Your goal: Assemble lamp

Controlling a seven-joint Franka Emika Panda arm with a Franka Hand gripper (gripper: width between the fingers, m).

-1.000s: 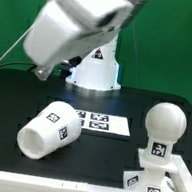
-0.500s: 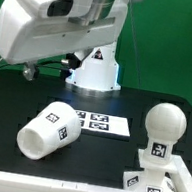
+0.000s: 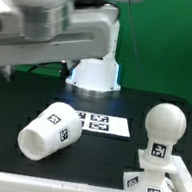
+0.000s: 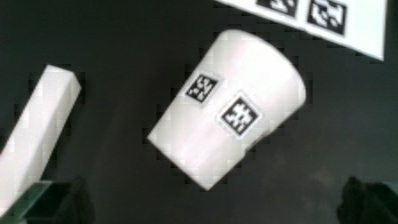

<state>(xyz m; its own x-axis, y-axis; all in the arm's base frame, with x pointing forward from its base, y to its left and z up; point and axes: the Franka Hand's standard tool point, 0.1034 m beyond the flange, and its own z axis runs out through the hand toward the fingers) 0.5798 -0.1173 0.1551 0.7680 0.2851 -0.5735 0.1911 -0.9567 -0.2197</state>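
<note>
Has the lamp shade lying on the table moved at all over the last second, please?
No. The shade lies on its side in the same spot beside the marker board, just to the exterior view's left of it; only the arm above has swung across.

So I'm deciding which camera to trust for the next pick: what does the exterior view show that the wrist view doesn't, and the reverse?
Only the exterior view shows the bulb standing upright on the base, plus the white robot pedestal. Only the wrist view shows the dark fingertips of the gripper and a long white strip beside the shade. Both show the shade lying on its side and the marker board.
</note>
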